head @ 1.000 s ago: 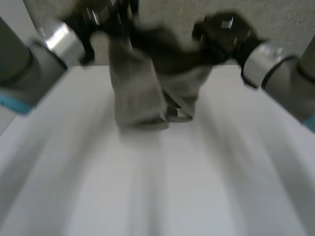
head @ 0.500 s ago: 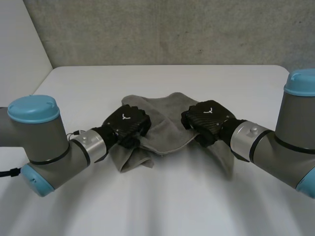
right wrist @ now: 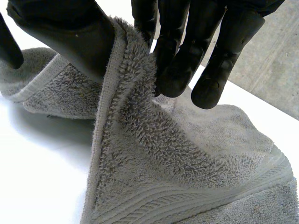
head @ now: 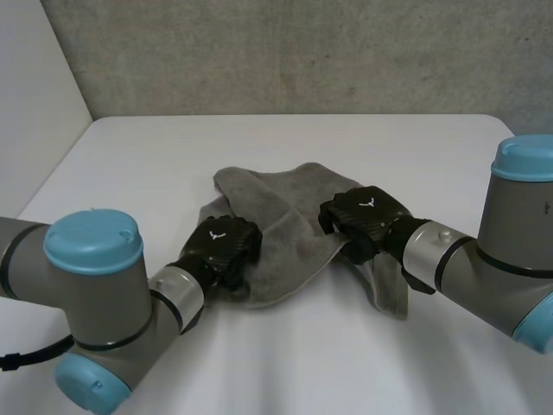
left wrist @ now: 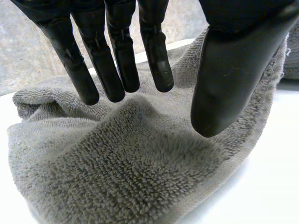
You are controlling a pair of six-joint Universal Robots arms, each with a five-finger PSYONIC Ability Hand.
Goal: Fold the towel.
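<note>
While the grey towel (head: 275, 207) is lying crumpled near the middle of the white worktop (head: 285, 138), both arms are reaching in over it from the near side, forearms angling inward and wrists riding low.

The left hand (head: 221, 251) is sitting at the towel's near left edge, its back turned up toward the head camera. In its own wrist view its fingers (left wrist: 112, 60) are stretching out straight and slightly spread. The thumb (left wrist: 229, 79) is pointing down apart from them, with the cloth bunching up into a soft hump beneath the fingertips. Nothing is being pinched there, so this hand is hanging relaxed and unclosed over the pile.

The right hand (head: 363, 216) is resting on the towel's right side, where a strip of cloth is trailing off toward the near edge of the worktop. In its wrist view the thumb (right wrist: 70, 37) is pressing a hemmed edge of the towel against the fingers (right wrist: 177, 60). A ridge of terry is rising between them, so this hand is gripping the towel by its edge. From that pinch the cloth is draping down and spreading onto the worktop.
</note>
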